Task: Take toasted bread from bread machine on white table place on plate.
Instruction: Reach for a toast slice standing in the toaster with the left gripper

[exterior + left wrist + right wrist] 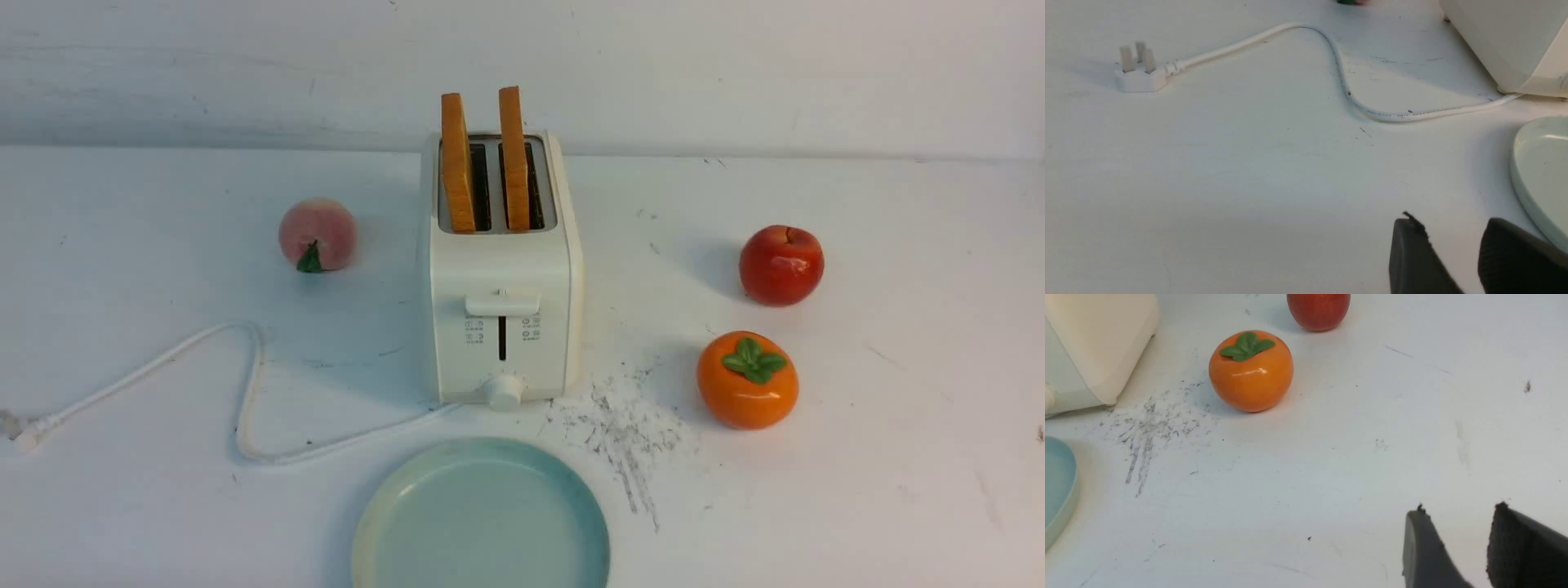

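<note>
1. L gripper [1451, 228] and R gripper [1457, 516] are seen w/ jaws apart, nothing held, over white table [898, 490].
2. Toasted bread [457, 163] is stood upright in bread machine [502, 310] slots, top edges exposed.
3. Plate [482, 523] is set just in front; rim apart from cord [245, 392].
</note>
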{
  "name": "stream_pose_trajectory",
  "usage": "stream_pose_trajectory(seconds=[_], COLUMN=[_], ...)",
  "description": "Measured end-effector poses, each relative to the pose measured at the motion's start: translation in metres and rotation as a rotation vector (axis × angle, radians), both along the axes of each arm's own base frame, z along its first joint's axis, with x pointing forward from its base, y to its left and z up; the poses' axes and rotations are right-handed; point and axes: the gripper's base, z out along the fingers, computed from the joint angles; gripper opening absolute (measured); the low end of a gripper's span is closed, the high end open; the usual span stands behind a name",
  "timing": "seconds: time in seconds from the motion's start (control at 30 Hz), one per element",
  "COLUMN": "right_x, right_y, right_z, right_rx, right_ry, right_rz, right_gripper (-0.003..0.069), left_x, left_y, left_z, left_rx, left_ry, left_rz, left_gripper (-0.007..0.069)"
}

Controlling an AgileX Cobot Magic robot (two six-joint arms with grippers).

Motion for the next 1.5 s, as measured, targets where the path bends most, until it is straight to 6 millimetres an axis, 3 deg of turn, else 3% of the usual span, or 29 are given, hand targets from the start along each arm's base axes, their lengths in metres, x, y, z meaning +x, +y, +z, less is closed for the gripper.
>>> stream_pose_trajectory(seconds=[0.73,1.03,1.3,1.5], right_x=[0.000,0.000,0.000,0.001], right_y=[0.000,0.000,0.000,0.001], right_z=[0.000,0.000,0.000,0.002], right_rx=[-0.002,-0.002,-0.003,0.038], right_ry=[0.000,0.000,-0.003,-0.019], right_rz=[0.000,0.000,-0.001,-0.003], right_gripper=[0.0240,0.0240,0.0240,0.0240], left_x=[0.001,0.005,0.003,-0.003], left_y=[0.000,0.003,0.011,0.022], left_z=[0.003,0.033,0.047,0.064], left_rx=[-0.006,-0.426,-0.552,-0.747], left_ry=[-0.037,-0.330,-0.500,-0.709], left_rz=[0.005,0.094,0.157,0.215], left_gripper=[0.0238,0.0238,0.0238,0.0214])
